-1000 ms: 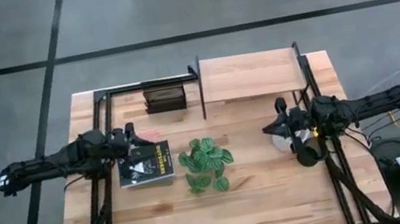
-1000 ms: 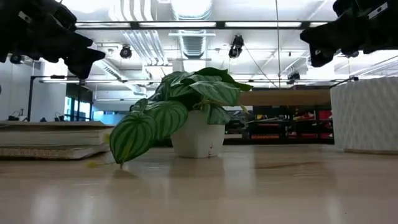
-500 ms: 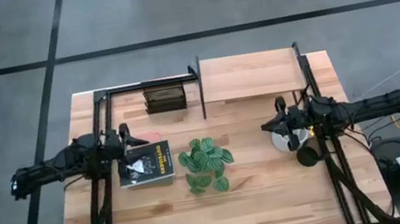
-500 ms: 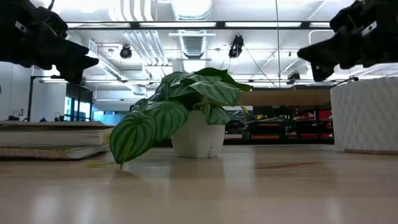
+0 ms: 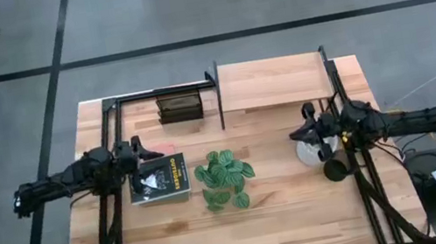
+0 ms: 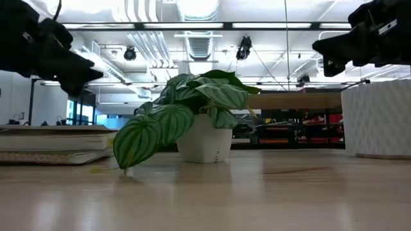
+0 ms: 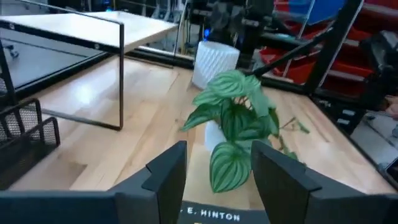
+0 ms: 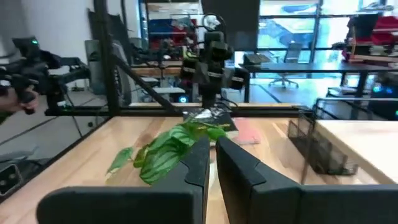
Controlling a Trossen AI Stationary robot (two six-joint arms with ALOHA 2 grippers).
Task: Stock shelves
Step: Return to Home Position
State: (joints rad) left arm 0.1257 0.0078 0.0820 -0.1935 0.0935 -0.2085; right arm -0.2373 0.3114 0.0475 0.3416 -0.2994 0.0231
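The shelves [image 5: 272, 81], a black metal frame with a pale wooden board, stand at the table's far edge and show again in the left wrist view [image 7: 81, 31]. A potted plant [image 5: 225, 177] with striped green leaves stands mid-table. Left of the plant, a dark book [image 5: 157, 178] lies flat. At the right stands a white ribbed vase [image 5: 307, 152]. My left gripper [image 7: 217, 152] hovers open above the book's far edge, pointing at the plant. My right gripper [image 8: 212, 140] hangs shut above the vase [image 6: 379, 119], pointing toward the plant.
A small dark slatted rack [image 5: 178, 105] stands inside the frame's left part. A round dark object [image 5: 335, 170] lies by the vase on its near side. The book rests on other flat books [image 6: 51, 144]. Bare tabletop [image 5: 245, 233] stretches along the near edge.
My left gripper has drawn back a little toward the table's left edge and sunk slightly over the book. My right gripper has shifted slightly toward the right edge. No object has moved.
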